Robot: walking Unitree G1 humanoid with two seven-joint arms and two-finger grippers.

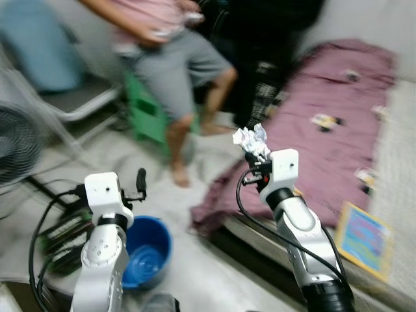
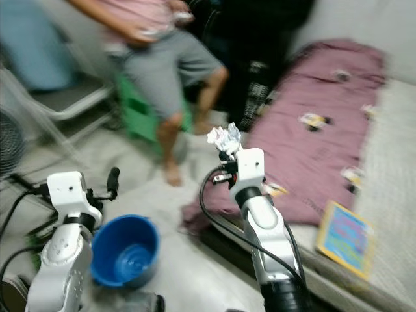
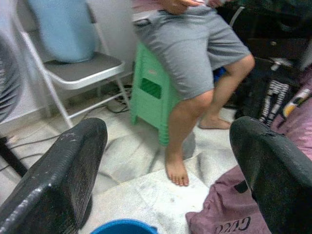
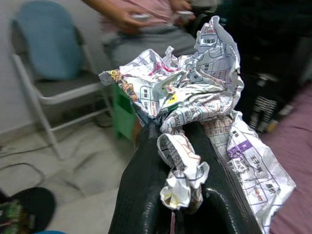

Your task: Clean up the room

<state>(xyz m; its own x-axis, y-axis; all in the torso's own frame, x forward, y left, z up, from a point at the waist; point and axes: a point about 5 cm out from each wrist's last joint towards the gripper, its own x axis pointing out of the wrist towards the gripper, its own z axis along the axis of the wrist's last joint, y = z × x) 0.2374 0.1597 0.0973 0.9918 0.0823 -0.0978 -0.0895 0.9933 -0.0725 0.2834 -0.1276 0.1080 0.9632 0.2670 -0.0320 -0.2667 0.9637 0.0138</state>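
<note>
At the far left of the left eye view a fan stands by a folding chair; lower left, the left claw is raised with its fingers spread apart, holding nothing, and its wrist view shows the floor between them. Just below and right of it the blue bucket sits on the floor at lower centre, open side up. Above, in the upper middle, a person sits on a green stool. Right of centre the right claw is clenched on a crumpled paper wad, lifted above the edge of the bed's purple blanket; the right wrist view shows the paper pinched between the fingers, with loose folds spilling past them. To finish well, the claw should probably carry the wad leftward and down until it hangs squarely over the bucket's mouth, then release low so the light paper does not drift. Cartoon figures are printed on the blanket at the right, and a colourful book lies at the lower right.
</note>
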